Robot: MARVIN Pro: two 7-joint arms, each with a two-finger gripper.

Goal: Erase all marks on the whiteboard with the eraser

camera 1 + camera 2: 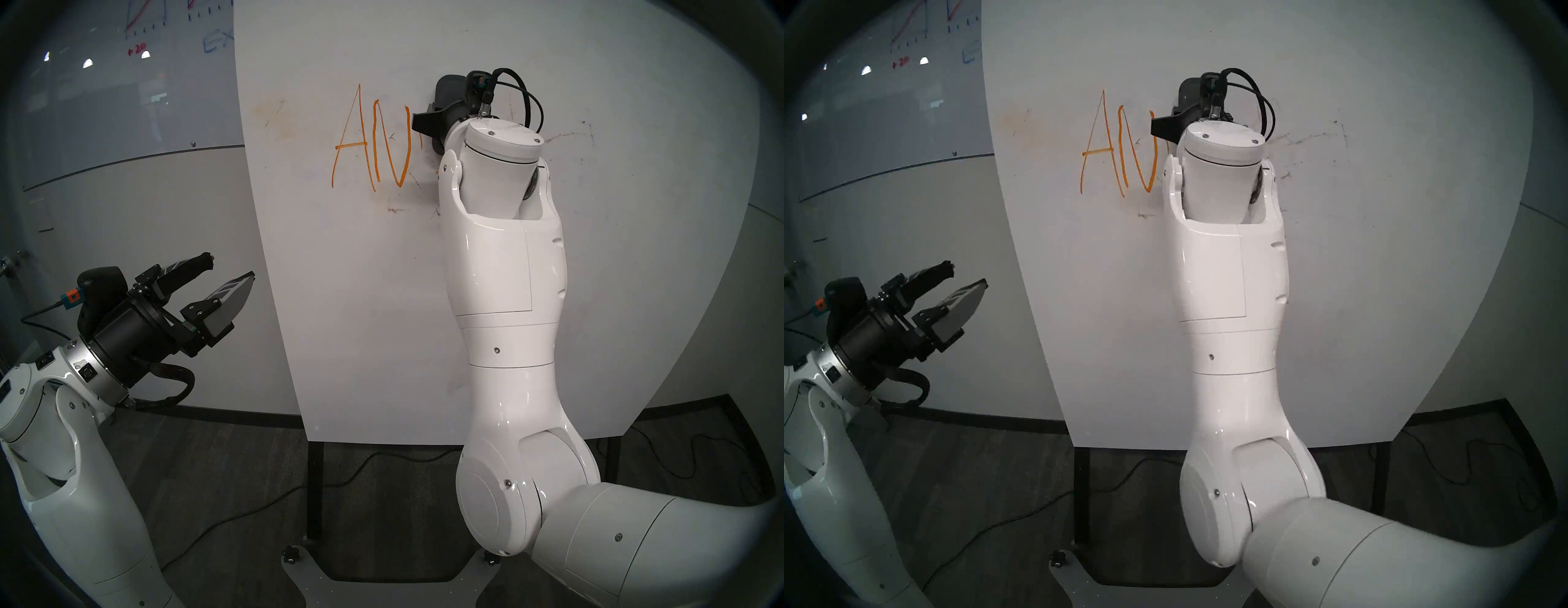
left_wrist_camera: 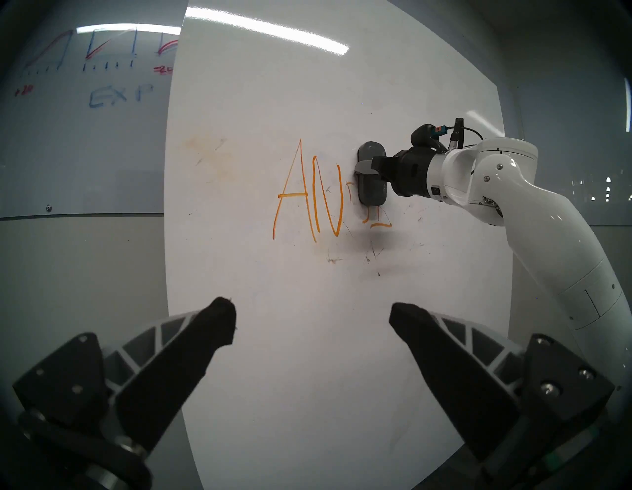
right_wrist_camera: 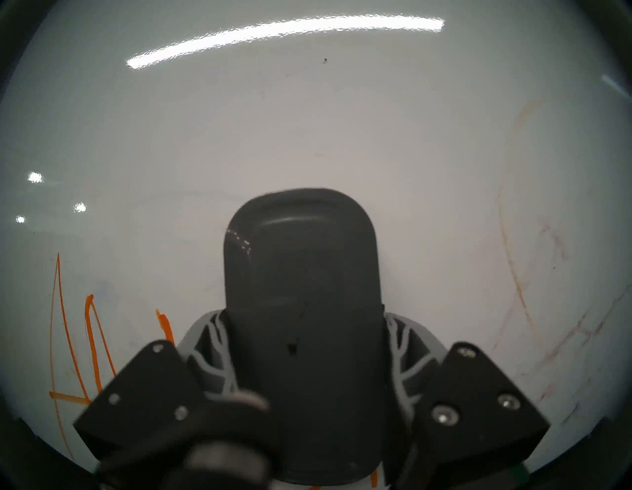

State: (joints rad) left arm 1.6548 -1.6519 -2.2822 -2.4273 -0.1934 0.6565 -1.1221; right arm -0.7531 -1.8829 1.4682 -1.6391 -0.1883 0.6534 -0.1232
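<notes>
The whiteboard [image 1: 360, 297] stands upright in front of me, also seen in the left wrist view [image 2: 290, 342]. The orange marks [image 1: 352, 145] [image 2: 292, 195] read A and N. Small orange remnants [image 2: 379, 224] sit just below the eraser. The dark grey eraser [image 2: 371, 191] [image 3: 302, 273] is upright and pressed flat on the board right of the N. My right gripper [image 3: 304, 342] is shut on its middle, with a finger on each long side. My left gripper [image 1: 229, 267] hangs open and empty at the board's lower left, off the surface.
A greyish glass wall board with red and blue graph scribbles [image 1: 127, 85] lies behind at upper left. Faint grey-brown scratches [image 1: 568, 136] mark the whiteboard right of the eraser. Black board legs [image 1: 315, 488] and floor cables [image 1: 254, 505] sit below.
</notes>
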